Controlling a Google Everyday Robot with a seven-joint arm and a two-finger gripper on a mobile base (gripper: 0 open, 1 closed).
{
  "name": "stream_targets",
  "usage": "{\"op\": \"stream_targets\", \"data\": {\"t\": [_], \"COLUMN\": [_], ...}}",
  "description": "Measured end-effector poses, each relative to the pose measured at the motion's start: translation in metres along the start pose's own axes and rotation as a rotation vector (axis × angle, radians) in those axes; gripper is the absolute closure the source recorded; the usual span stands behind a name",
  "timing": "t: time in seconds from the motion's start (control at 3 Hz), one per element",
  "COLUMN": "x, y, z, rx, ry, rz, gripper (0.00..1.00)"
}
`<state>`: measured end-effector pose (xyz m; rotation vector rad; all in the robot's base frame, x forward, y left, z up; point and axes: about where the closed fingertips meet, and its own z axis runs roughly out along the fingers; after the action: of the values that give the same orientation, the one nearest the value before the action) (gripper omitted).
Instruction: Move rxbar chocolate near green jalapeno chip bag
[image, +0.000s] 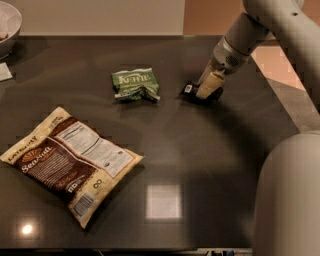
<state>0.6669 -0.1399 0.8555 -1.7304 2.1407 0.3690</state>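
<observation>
The rxbar chocolate (190, 90) is a small black bar with a white label patch at its left end. It is held just above the table right of centre, mostly hidden under the gripper. My gripper (209, 90) comes down from the upper right and is shut on the bar's right part, with a cream fingertip (208, 83) showing. The green jalapeno chip bag (135, 84), wrinkled with white "Kettle" lettering, lies flat to the left of the bar, with a short gap between them.
A large tan-and-brown chip bag (70, 162) lies at the front left. A white bowl (7, 27) stands at the back left corner, with a white scrap (4, 72) below it. The dark table (190, 160) ends at the right, by the robot's body (290, 195).
</observation>
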Motion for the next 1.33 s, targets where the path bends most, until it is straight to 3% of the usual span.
{"op": "stream_targets", "data": {"t": [1.0, 1.33], "x": [-0.062, -0.077], "y": [-0.007, -0.006], "z": [0.017, 0.024], "rx": [-0.041, -0.057], "ry": [-0.099, -0.128], "rz": [-0.094, -0.100], "gripper": [1.00, 0.82]}}
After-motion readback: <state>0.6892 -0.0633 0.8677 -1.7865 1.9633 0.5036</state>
